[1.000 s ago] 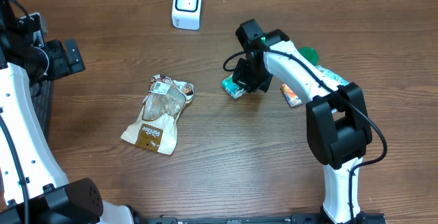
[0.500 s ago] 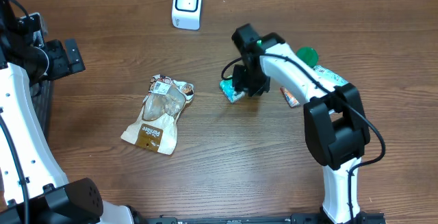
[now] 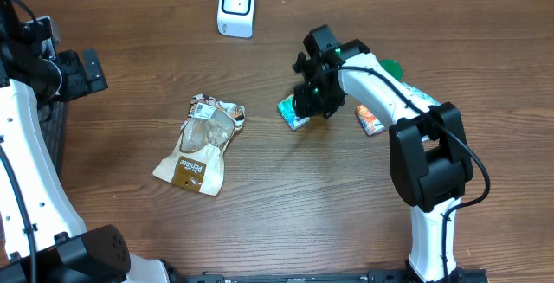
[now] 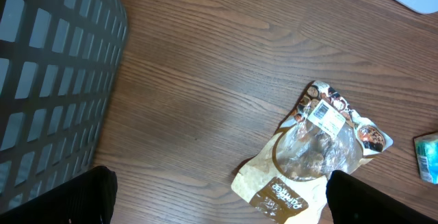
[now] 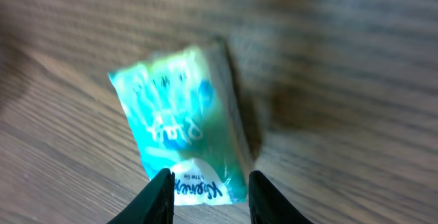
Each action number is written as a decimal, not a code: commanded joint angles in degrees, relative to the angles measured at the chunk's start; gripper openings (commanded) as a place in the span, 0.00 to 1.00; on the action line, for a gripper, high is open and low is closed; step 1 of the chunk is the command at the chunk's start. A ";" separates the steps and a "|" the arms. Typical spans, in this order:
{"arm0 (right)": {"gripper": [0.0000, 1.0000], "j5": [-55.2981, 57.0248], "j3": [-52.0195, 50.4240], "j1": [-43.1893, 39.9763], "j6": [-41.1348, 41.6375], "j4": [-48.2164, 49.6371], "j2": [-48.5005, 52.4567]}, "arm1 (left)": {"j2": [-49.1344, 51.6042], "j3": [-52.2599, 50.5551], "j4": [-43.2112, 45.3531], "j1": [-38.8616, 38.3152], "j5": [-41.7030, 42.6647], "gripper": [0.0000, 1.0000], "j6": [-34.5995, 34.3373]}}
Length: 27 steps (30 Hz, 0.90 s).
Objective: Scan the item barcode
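Note:
A teal tissue pack lies near the middle of the wooden table. In the right wrist view the tissue pack is blurred, and its white-labelled near end sits between the fingers. My right gripper is closing on that end, the left finger touching the label and the right finger at the pack's edge. The right gripper reaches the pack from the right. The white barcode scanner stands at the table's back edge. My left gripper hangs open high over the left side, holding nothing.
A tan snack pouch with a barcode sticker lies left of centre, also under the left wrist camera. An orange packet, a green object and another teal pack lie behind the right arm. A black mesh basket stands at the far left.
The right gripper, nearly shut a second ago, opened over the tissue pack and is closing in on its end. Its wrist turned markedly, the pack staying about where it was. The left arm is still.

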 commanded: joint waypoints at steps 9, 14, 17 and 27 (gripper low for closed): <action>0.04 -3.63 -1.86 -0.28 -0.83 1.20 2.82 | -0.15 0.63 0.02 -0.17 0.37 1.00 0.96; 0.04 -11.98 -0.44 -0.37 -0.87 -0.90 2.75 | -0.15 0.63 0.02 -0.17 0.37 1.00 0.96; 0.04 -22.29 1.81 -1.25 -0.96 -2.60 1.97 | -0.15 0.63 0.02 -0.17 0.37 1.00 0.96; 0.04 -64.92 4.90 -10.82 -1.11 -0.35 -2.67 | -0.15 0.63 0.02 -0.17 0.37 1.00 0.96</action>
